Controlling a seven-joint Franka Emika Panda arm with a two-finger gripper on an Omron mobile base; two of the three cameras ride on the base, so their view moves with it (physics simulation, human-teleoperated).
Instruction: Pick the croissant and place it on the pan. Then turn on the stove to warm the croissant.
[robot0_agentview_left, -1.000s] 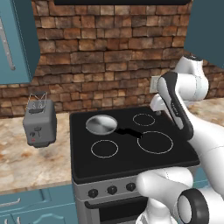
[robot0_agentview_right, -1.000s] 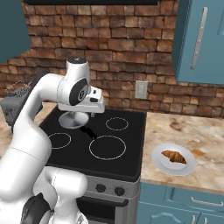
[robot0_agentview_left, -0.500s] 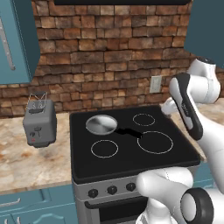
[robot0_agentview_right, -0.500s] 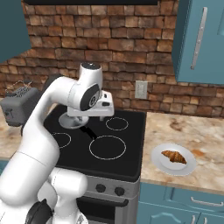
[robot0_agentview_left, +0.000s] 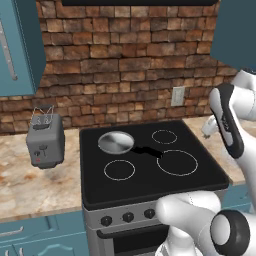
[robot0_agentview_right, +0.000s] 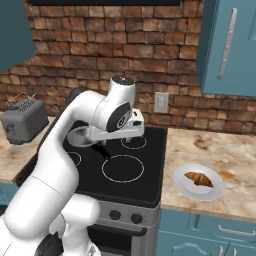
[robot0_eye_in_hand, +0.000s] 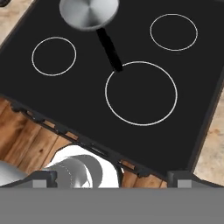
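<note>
Your two-finger pincer (robot0_eye_in_hand: 112, 178) hangs spread wide and empty, its two dark tips far apart at the bottom of the hand view, high above the black glass-top stove (robot0_eye_in_hand: 144, 127). Directly beneath the pincer you have smooth, glossy glass marked with thin white rings: count three in the hand view, three in the left base view, none seen under the pan. Ahead of the tips sits one small round silver-grey metal pan (robot0_eye_in_hand: 89, 12), brushed and shiny, with its short black handle pointing back toward the pincer and ending at the edge of the large ring. Below the glass edge runs the steel front with black knobs (robot0_agentview_left: 128, 217); three show clear of the robot in the left base view.

Well off to the side of the pincer, out on the speckled stone counter (robot0_agentview_right: 225, 165), one golden-brown crescent croissant (robot0_agentview_right: 198, 179) with darker ridges lies on one round white plate (robot0_agentview_right: 186, 186). One boxy grey toaster (robot0_agentview_right: 22, 122) stands on the counter on the far side of the stove from the plate.

Your white arm (robot0_agentview_right: 90, 130) arches up from the base and bends over the stove, with the hand near its counter-side edge in the right base view.
</note>
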